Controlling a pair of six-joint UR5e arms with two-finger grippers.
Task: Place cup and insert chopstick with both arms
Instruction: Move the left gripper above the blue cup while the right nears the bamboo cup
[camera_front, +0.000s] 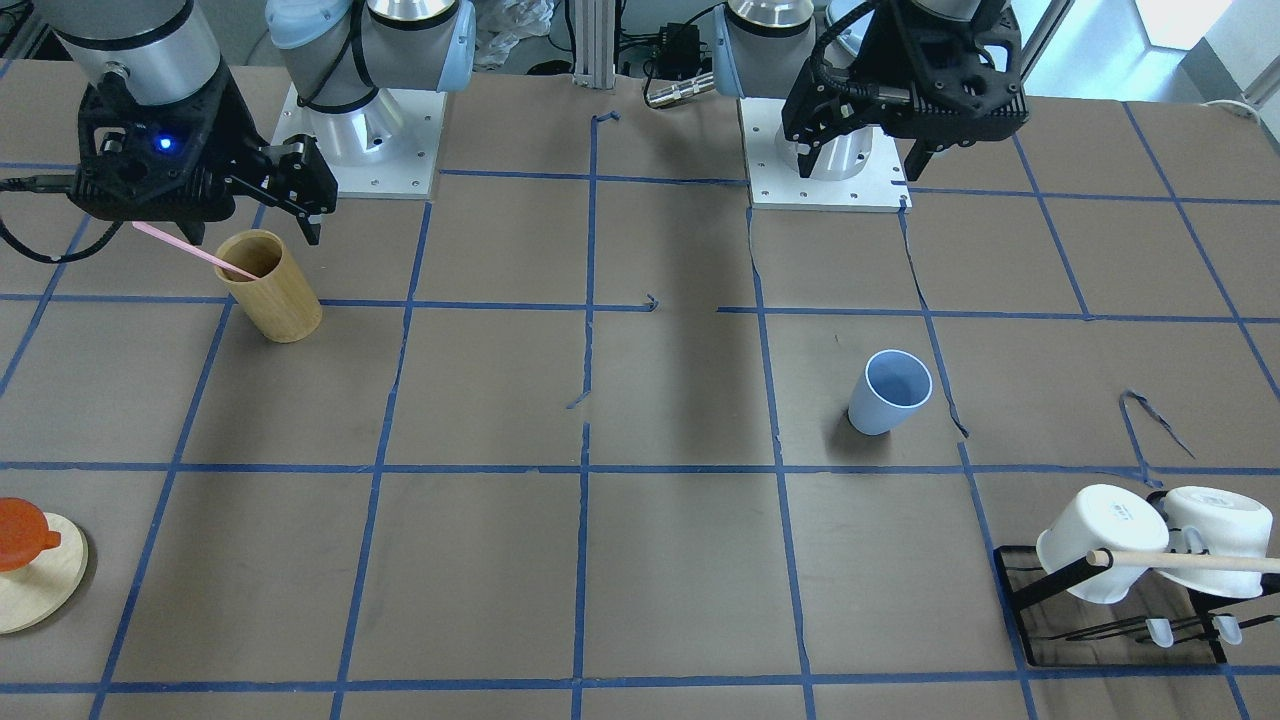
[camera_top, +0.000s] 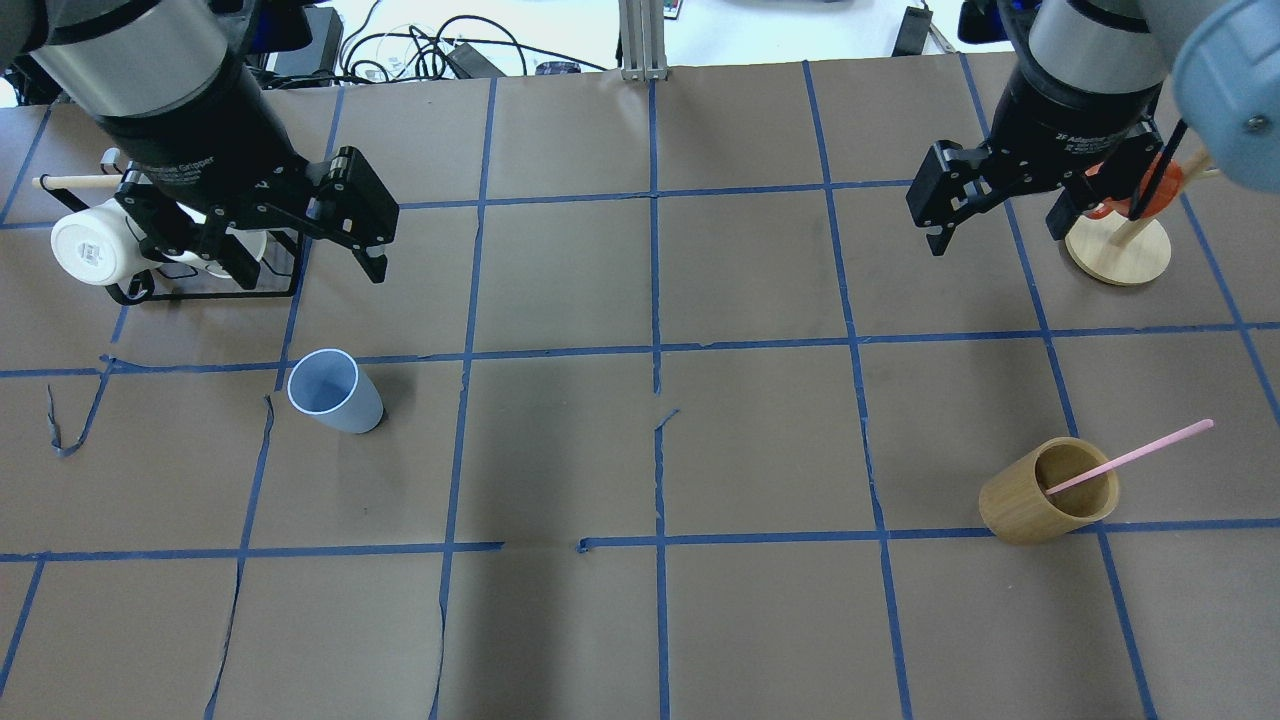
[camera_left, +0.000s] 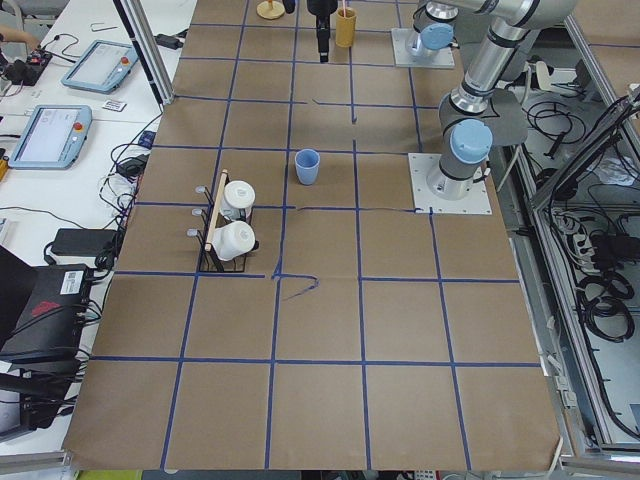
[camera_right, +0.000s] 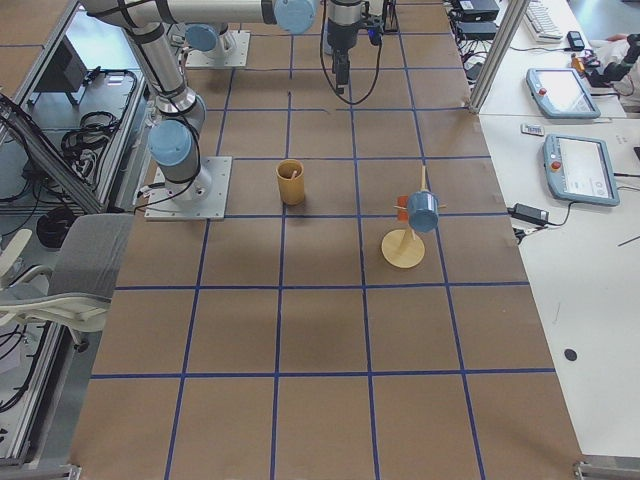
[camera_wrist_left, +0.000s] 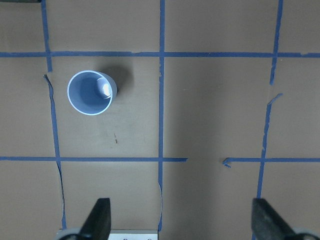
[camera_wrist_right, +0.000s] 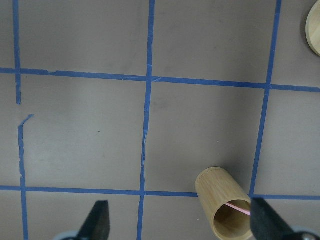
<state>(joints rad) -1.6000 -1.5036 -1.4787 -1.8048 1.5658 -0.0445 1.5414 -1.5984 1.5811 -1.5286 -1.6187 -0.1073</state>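
Overhead first: left gripper (camera_top: 310, 268) hangs spread wide, nothing in it, and the cup (camera_top: 335, 392) stands upright on the table (camera_top: 560, 620) just beyond it, so left arm is clearly the nearer one for the cup. Other side: right gripper (camera_top: 1000, 240) also spread and empty; the chopstick (camera_top: 1135, 457) sits tilted in the bamboo cylinder (camera_top: 1040, 500), well robot-ward of that gripper, free end slanting out to the robot's right and away from the robot. Front-facing cam, sides flipped: same story, cup alone in its square w/ mouth up, well apart from the left gripper; pink stick pokes out of the cylinder and shows just below the right gripper's body in frame, leaning to the view's left. Left-end view: cup upright near the mug rack (camera_left: 225, 225), can't judge jaws from here. Right-end view: cylinder out in front of the right arm's base, stick too thin to read. Left wrist cam: cup up and left in frame, both fingertips low, gap bare; I'd say the gripper must shift toward the cup, then drop. Right wrist cam: cylinder low right, only a sliver of pink at its mouth, gap bare; I reckon the grab wants the jaws closing across that slanted axis, not along it
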